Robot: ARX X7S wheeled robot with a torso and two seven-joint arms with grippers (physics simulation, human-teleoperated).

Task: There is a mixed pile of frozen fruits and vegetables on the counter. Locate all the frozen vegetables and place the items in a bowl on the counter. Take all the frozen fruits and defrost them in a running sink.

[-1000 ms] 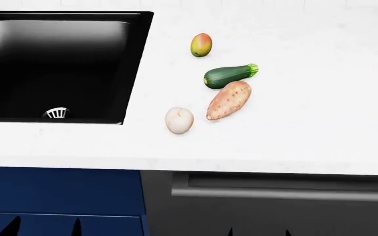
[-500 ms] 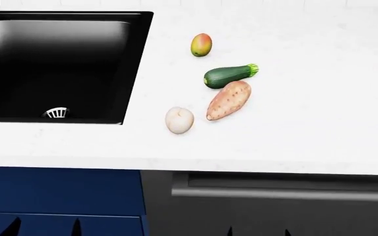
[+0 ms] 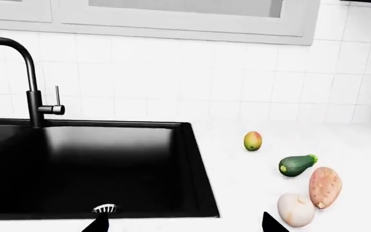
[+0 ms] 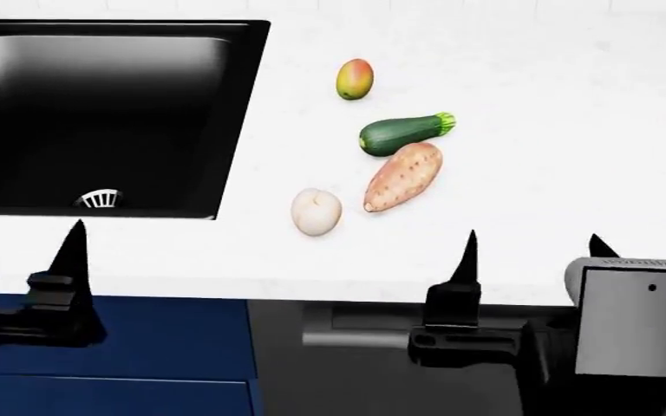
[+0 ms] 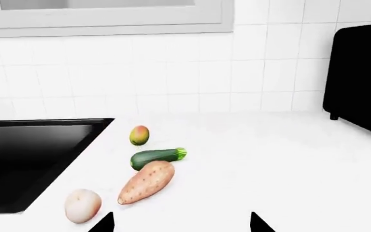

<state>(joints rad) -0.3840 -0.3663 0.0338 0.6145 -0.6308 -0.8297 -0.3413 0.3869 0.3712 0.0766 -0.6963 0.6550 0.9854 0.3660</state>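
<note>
Both tools open, empty: left tool (image 4: 21, 251) near sink (image 4: 101, 113) front edge, right tool (image 4: 532, 251) at worktop (image 4: 564, 130) front, w/ pile ahead between them. Mango (image 4: 355, 79) farthest back, apart from the others; zucchini (image 4: 402, 133) touching sweet potato (image 4: 404, 177); pale round item (image 4: 316, 211) nearest edge. Nothing sorted yet. Bowl not in view. Faucet (image 3: 31, 77) shows no water.

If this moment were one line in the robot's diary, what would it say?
left gripper open, empty | right gripper open, empty | red-yellow egg-shaped mango, dark green zucchini, speckled tan sweet potato on white stone counter | nothing grasped
</note>
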